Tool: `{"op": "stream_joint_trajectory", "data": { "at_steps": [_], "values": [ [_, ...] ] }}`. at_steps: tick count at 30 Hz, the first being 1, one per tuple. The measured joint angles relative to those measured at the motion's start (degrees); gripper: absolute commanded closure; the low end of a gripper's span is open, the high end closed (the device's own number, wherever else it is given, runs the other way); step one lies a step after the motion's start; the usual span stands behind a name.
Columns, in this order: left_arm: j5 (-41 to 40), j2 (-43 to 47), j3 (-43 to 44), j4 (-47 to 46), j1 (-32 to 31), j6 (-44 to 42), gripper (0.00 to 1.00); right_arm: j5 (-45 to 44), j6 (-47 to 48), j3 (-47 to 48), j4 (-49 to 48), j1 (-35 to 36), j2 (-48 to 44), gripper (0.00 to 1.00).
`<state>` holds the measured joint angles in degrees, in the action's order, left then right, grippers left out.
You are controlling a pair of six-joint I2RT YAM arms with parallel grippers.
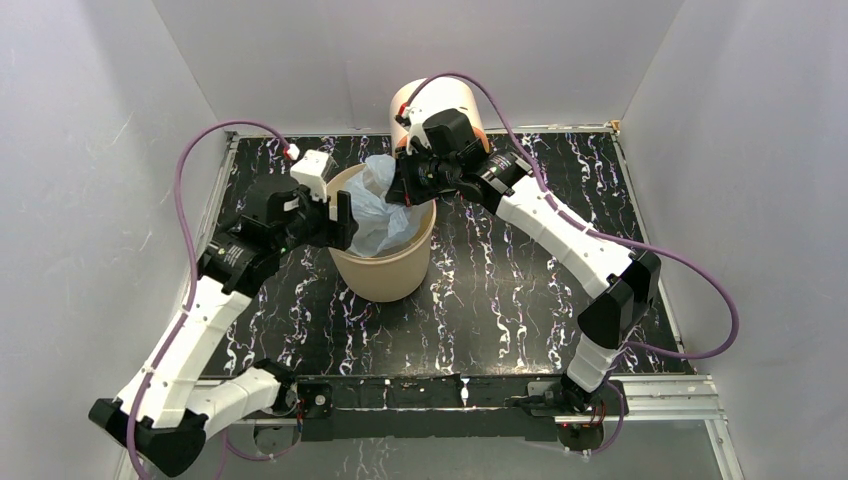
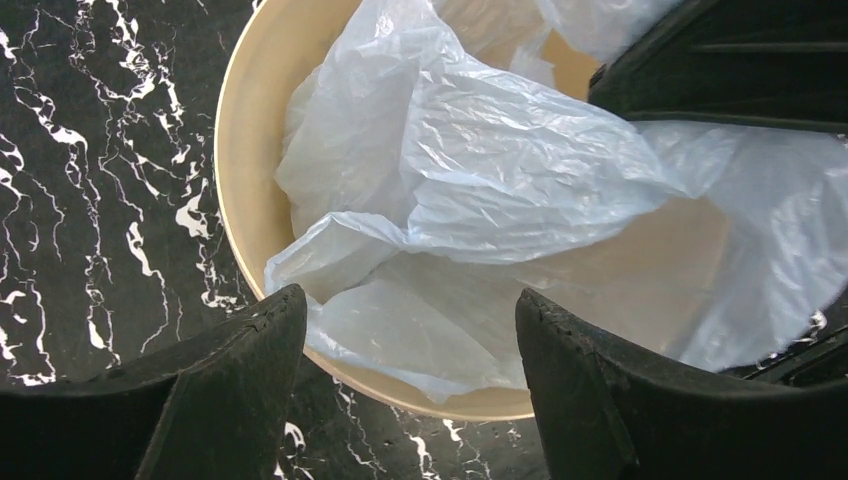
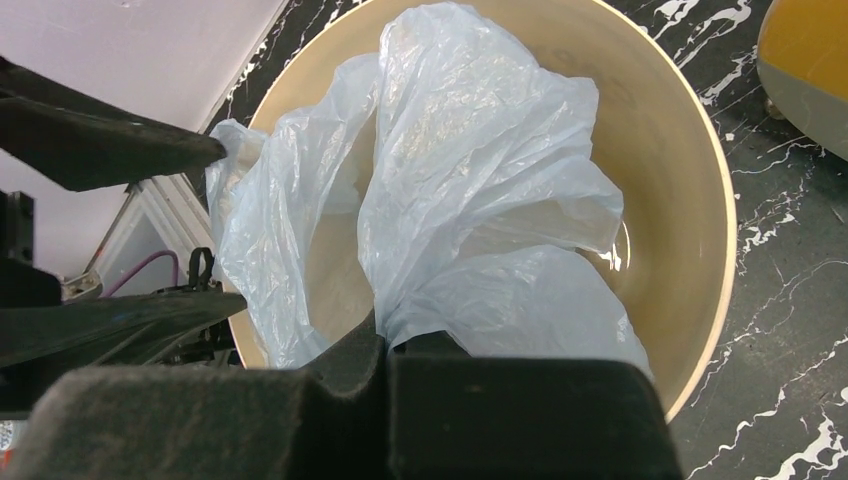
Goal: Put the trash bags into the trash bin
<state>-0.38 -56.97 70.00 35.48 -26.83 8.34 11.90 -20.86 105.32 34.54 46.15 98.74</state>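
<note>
The pale-blue trash bag point(image 1: 378, 205) sits crumpled in the mouth of the beige trash bin point(image 1: 385, 275), part of it rising above the rim. In the right wrist view my right gripper point(image 3: 385, 335) is shut on a bunched fold of the bag point(image 3: 470, 170) over the near side of the bin point(image 3: 700, 200). My left gripper point(image 2: 408, 305) is open at the bin's left rim point(image 2: 235, 150), its fingers either side of a flap of the bag point(image 2: 480, 170) that drapes over the rim, with nothing pinched. In the top view the left gripper point(image 1: 345, 218) and right gripper point(image 1: 402, 188) face each other across the bin.
A cream cylinder with an orange-yellow front point(image 1: 440, 100) stands just behind the bin, close to the right wrist. The black marbled tabletop point(image 1: 500, 290) is walled in white on three sides. Purple cables loop from both arms.
</note>
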Motion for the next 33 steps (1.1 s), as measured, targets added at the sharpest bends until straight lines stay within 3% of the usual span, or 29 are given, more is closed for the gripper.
{"op": "stream_joint_trajectory", "data": {
  "at_steps": [4, 10, 17, 19, 21, 23, 24, 30, 33],
  "values": [
    [0.4, -1.9, -0.3, -0.4, 0.0, -0.5, 0.43, 0.6, -0.1, 0.0, 0.0, 0.0, 0.0, 1.0],
    [3.7, -6.9, -0.3, -3.5, 0.0, -1.1, 0.52, 3.8, -0.8, 0.3, -0.1, 0.0, 0.0, 1.0],
    [5.5, -14.4, -0.4, -8.9, 0.7, -0.4, 0.83, 6.7, -2.1, 0.3, -0.4, 0.0, 0.0, 1.0],
    [6.9, -15.8, -0.7, -10.3, 1.4, 0.0, 0.86, 6.4, -2.6, 0.2, -0.5, 0.0, 0.0, 1.0],
    [8.9, -17.2, -1.0, -10.6, 2.1, 0.5, 0.82, 5.7, -3.0, 0.0, -0.7, 0.0, 0.0, 1.0],
    [11.0, -17.7, -1.1, -10.4, 2.5, 0.6, 0.63, 4.8, -3.1, -0.2, -0.8, 0.0, 0.1, 1.0],
    [12.0, -17.4, -1.0, -10.1, 2.6, 0.6, 0.46, 4.3, -3.1, -0.2, -0.8, 0.0, 0.3, 1.0],
    [12.6, -9.5, 0.2, -5.2, 2.7, 0.6, 0.3, 1.6, -3.0, -0.1, -1.4, 0.4, 3.6, 1.0],
    [11.0, -5.5, 2.3, -2.8, 2.7, 0.7, 0.27, -0.7, -2.7, 0.2, -1.2, 1.2, 6.6, 1.0]
  ]
}}
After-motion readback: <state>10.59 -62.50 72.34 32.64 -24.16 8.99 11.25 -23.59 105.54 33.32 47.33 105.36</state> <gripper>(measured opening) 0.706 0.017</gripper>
